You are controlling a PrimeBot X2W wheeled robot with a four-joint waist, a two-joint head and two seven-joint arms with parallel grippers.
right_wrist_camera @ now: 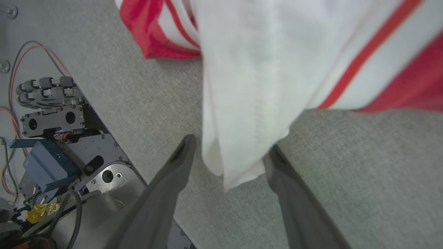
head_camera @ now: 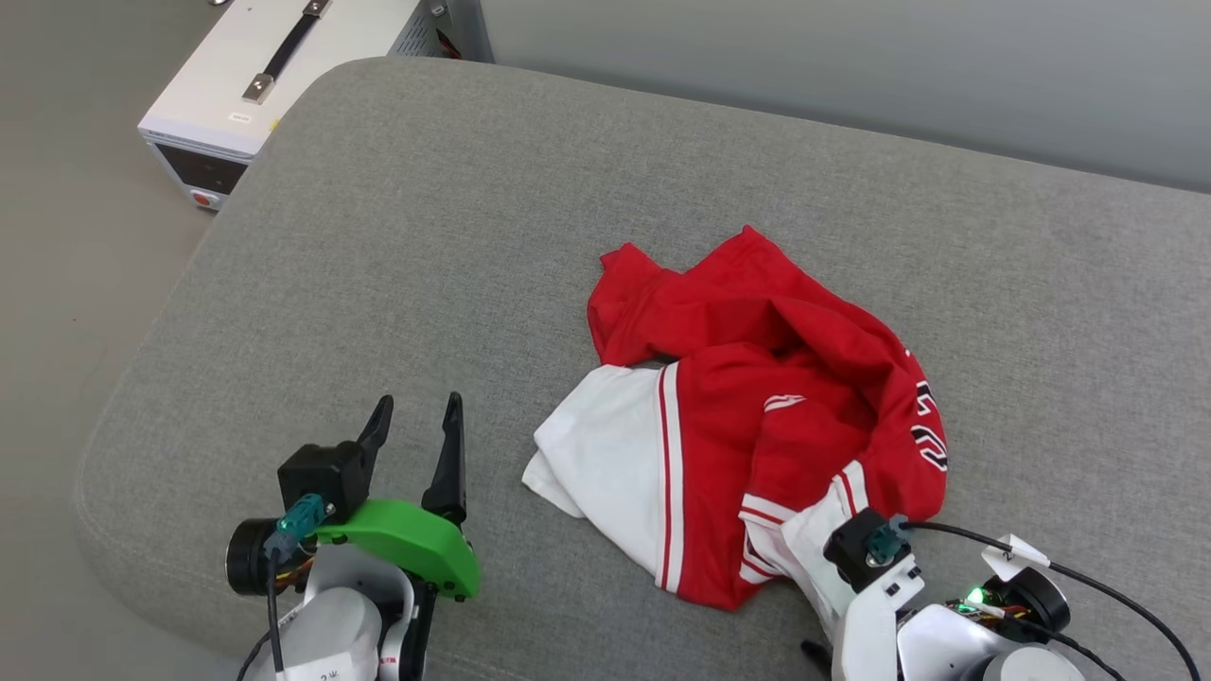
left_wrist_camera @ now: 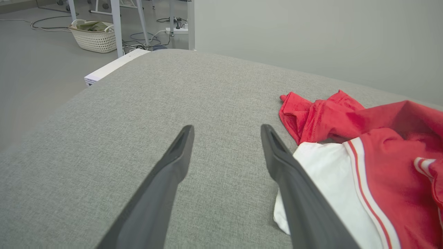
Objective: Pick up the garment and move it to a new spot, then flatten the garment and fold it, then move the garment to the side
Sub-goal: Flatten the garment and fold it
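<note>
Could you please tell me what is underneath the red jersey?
The garment lies crumpled on the grey cushion, which is visible beside it. Anything beneath its folds is covered and cannot be seen.

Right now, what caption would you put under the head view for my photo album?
Crumpled red-and-white jersey on a grey cushion, the open left gripper poised beside it.

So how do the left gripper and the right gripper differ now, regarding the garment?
The left gripper stands apart from the garment, over bare cushion; the right gripper is at its near edge. Nothing lies between the left gripper's fingers; a white sleeve hangs between the right gripper's. Both are open.
</note>
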